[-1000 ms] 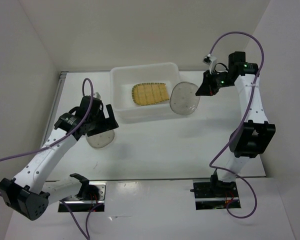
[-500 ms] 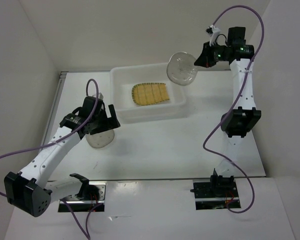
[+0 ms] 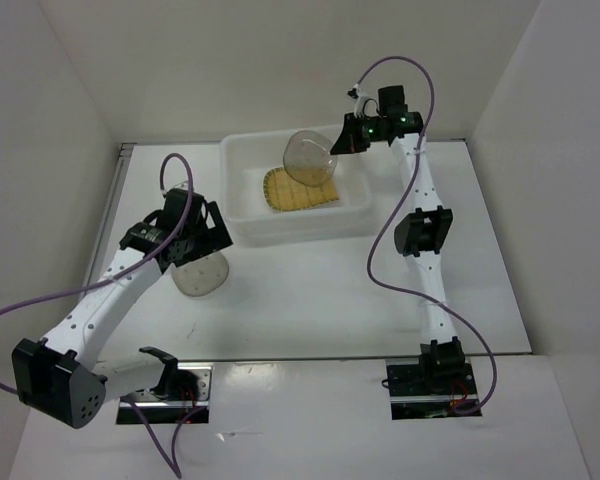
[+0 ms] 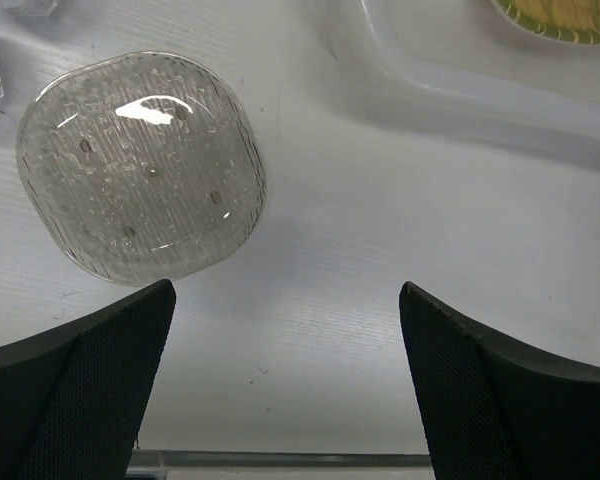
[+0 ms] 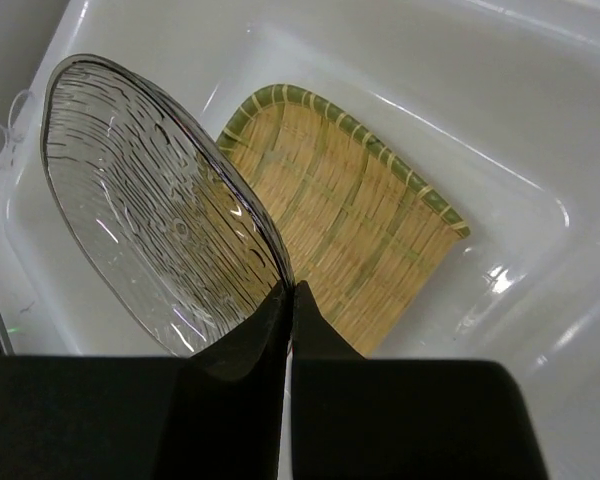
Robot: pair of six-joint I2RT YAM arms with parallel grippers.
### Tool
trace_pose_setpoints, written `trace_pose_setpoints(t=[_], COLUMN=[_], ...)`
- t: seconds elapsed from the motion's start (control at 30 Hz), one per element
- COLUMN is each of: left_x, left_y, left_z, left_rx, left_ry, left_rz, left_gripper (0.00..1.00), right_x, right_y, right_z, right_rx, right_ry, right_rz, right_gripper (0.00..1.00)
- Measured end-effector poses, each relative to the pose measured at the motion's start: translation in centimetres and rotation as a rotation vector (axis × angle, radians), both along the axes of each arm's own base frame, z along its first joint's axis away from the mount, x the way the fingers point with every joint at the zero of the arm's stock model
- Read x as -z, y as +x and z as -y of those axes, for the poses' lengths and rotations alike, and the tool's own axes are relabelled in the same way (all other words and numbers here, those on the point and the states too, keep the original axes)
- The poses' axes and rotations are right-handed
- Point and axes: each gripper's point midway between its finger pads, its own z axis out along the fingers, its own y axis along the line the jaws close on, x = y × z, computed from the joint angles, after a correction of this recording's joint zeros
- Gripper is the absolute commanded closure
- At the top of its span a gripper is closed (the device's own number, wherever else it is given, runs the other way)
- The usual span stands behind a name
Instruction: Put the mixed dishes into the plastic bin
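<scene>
**Left.** The left gripper (image 4: pixel 285 300) hangs above the table (image 4: pixel 360 260) with its jaws spread wide, holding nothing. Just ahead of it the loose plate (image 4: pixel 140 180) lies flat on the table, near the bin's outer wall but apart from it. It is a rounded, translucent grey dish with fine ribbing and a glossy highlight. It looks stiff, slick and probably brittle, yet light enough for a rim pinch. The low edge is the only hold, so one finger would likely have to slip beneath it.

**Centre.** The plastic bin (image 3: pixel 300 230), milky white with rounded corners, contains the tan plate (image 5: pixel 360 250), which looks woven and has a green-and-pale border.

**Right.** The right gripper (image 5: pixel 288 300) is clamped on the rim of the held plate (image 5: pixel 150 200), which tilts steeply over the bin's interior, above the tan plate. So narrow a pinch on smooth material could let the plate pivot.
</scene>
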Motion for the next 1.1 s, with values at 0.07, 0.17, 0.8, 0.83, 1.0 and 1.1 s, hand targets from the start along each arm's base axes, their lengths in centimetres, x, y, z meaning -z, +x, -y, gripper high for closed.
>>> trace_pose_setpoints(t=[0.07, 0.17, 0.8, 0.83, 1.0, 1.1], left_x=[-0.1, 0.2, 1.5, 1.6, 2.4, 2.6], left_y=[0.2, 0.3, -1.6, -1.7, -2.4, -2.8], left_z=[-0.3, -0.4, -1.2, -1.3, -1.7, -1.8], left_rx=[-0.020, -0.039, -0.130, -0.133, -0.146, -0.158], left_ry=[-0.001, 0.000, -0.008, -0.009, -0.005, -0.012], left_rz=[0.003, -0.010, -0.090, -0.092, -0.110, -0.112], left_gripper=[0.01, 0.01, 0.00, 0.00, 0.00, 0.00], right_x=[1.8, 3.5, 8.5, 8.7, 9.7, 9.8], right_y=[0.1, 0.2, 3.2, 3.2, 3.2, 3.2], right_z=[-1.1, -2.3, -2.4, -2.5, -2.5, -2.5], right_rx=[-0.003, -0.002, 0.206, 0.209, 0.218, 0.223], right_ry=[0.006, 0.012, -0.241, -0.247, -0.265, -0.269], right_rz=[-0.039, -0.071, -0.012, -0.013, -0.025, -0.031], right_gripper=[1.00, 1.00, 0.89, 0.84, 0.49, 0.23])
